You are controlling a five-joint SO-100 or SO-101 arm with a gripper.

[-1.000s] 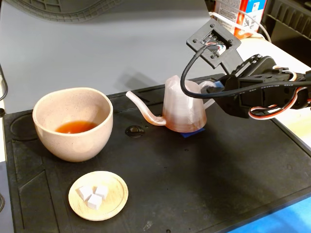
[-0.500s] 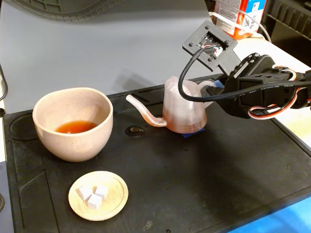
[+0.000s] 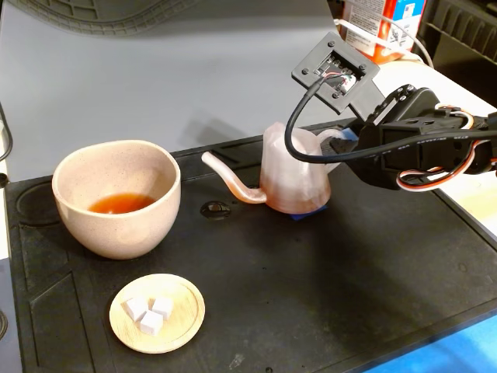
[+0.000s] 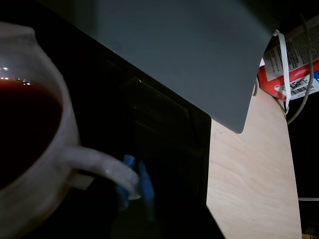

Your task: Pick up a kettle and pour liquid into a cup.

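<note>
the cup (image 3: pixel 116 198) already has some orange liquid (image 3: pixel 120 203) in it, and the kettle (image 3: pixel 293 172) sits flat on the black mat (image 3: pixel 311 295), its handle (image 4: pixel 102 167) pinched by the blue-tipped end effector (image 4: pixel 133 184), but the pouring looks yet to start.

Black arm (image 3: pixel 419 148), blk cable loop (image 3: pixel 299 116), red/white wires (image 3: pixel 435 175), cam plate (image 3: pixel 335 68)

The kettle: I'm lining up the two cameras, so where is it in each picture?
Fixed view: the kettle stands right of centre on the black mat, spout toward the cup.
Wrist view: the kettle fills the left edge, seen from above, handle near the bottom centre.
Shared landmark: the red carton.
</note>
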